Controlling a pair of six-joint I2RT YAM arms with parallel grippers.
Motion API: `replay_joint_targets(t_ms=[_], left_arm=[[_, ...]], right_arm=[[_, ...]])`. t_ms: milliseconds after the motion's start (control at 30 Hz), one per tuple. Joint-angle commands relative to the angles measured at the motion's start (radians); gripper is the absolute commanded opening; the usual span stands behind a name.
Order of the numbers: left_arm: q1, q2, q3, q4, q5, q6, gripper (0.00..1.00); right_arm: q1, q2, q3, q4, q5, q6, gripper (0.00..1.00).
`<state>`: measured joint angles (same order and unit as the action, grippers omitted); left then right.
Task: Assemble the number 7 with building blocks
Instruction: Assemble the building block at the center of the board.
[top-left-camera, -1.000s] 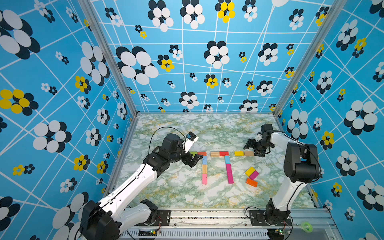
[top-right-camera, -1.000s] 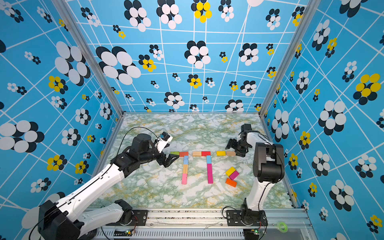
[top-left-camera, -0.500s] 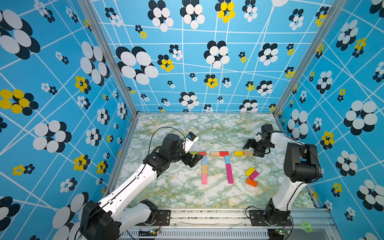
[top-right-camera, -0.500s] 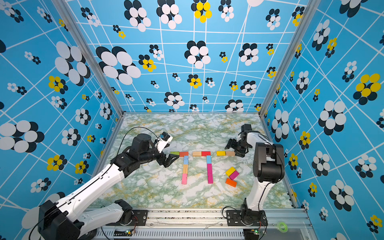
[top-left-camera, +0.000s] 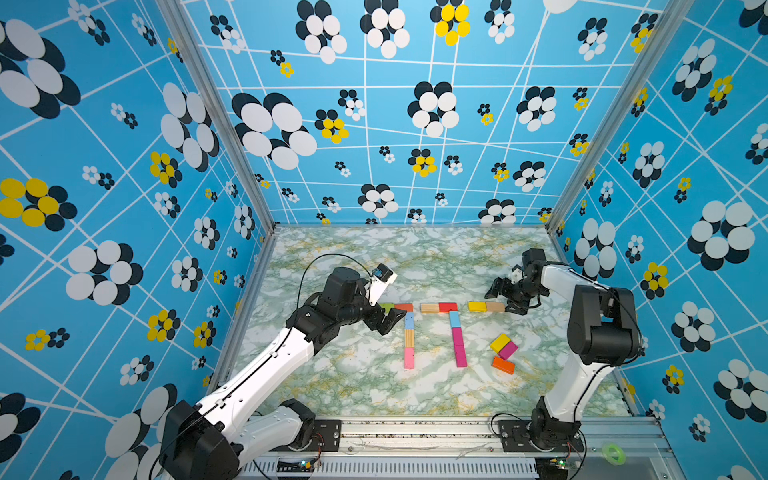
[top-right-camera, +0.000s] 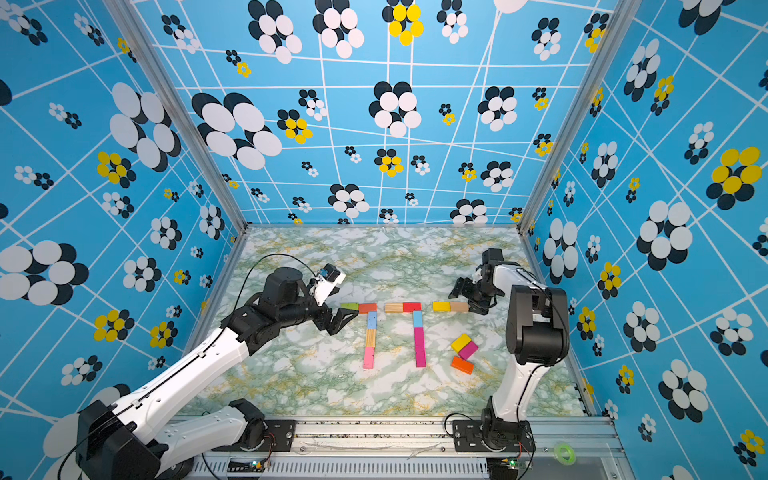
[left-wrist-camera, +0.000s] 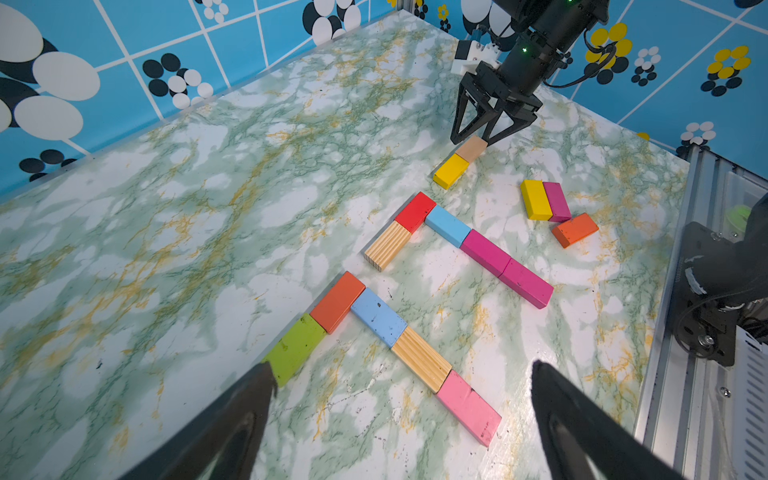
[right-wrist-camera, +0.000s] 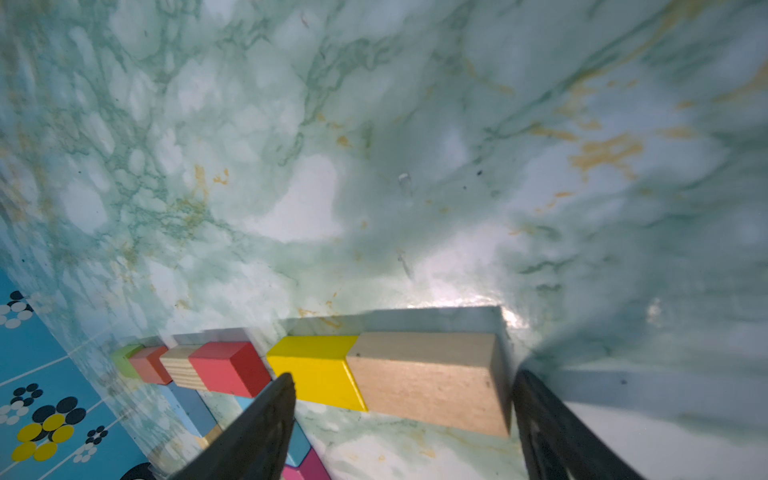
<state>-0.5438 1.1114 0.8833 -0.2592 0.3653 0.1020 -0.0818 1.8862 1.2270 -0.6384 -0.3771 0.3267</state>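
Marble table (top-left-camera: 374, 257) fills the lower middle of the frame in both top views.
Left gripper (top-left-camera: 392, 326) is centre-left, jaws spread and empty, beside the green block (top-left-camera: 387, 307) that ends the left 7 (top-left-camera: 409, 336).
Right gripper (top-left-camera: 500, 302) is centre-right, jaws spread, at the outer end of the plain wood block (top-left-camera: 495, 307). It pinches nothing; can't tell if it touches.
Middle 7 (top-left-camera: 456, 332) looks complete too.
Third bar is the yellow block (top-left-camera: 477, 306) plus that wood block, end to end, no stem yet.
Key relation: the loose trio (top-left-camera: 505, 353) lies straight below the right gripper in frame, near the right arm and well apart from the left.
Loose yellow (top-left-camera: 500, 342) and magenta (top-left-camera: 508, 350) touch side by side, long axes diagonal. Orange (top-left-camera: 503, 365) lies near-horizontal.
The stems run vertical in frame, so my read is the right arm fetches and needs a wrist turn.
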Motion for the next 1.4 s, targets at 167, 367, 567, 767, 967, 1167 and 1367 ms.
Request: replay_joint_targets(t_ms=[167, 367, 567, 767, 967, 1167, 1367], left_arm=[[-0.005, -0.005, -0.012, -0.003, -0.007, 0.019, 0.99], [-0.005, -0.003, -0.012, -0.002, -0.006, 0.018, 0.99], [-0.005, 0.002, -0.012, 0.0, -0.006, 0.018, 0.99], [-0.005, 0.01, -0.012, 0.0, -0.005, 0.018, 0.99], [-0.005, 0.017, -0.011, -0.001, -0.005, 0.019, 0.99], [-0.004, 0.022, -0.009, 0.0, -0.005, 0.02, 0.99], [-0.004, 0.021, -0.009, 0.001, -0.003, 0.019, 0.99]], right_arm=[[0.005, 0.033, -0.014, -0.048, 0.042, -0.01, 0.85], [0.005, 0.058, 0.024, -0.055, 0.049, -0.019, 0.86], [0.005, 0.076, 0.052, -0.051, 0.033, -0.027, 0.86], [0.005, 0.09, 0.063, -0.042, 0.029, -0.032, 0.85], [0.007, 0.106, 0.078, -0.028, -0.005, -0.037, 0.85], [0.014, 0.106, 0.083, -0.017, -0.02, -0.041, 0.85], [0.017, 0.115, 0.089, -0.019, -0.025, -0.047, 0.85]])
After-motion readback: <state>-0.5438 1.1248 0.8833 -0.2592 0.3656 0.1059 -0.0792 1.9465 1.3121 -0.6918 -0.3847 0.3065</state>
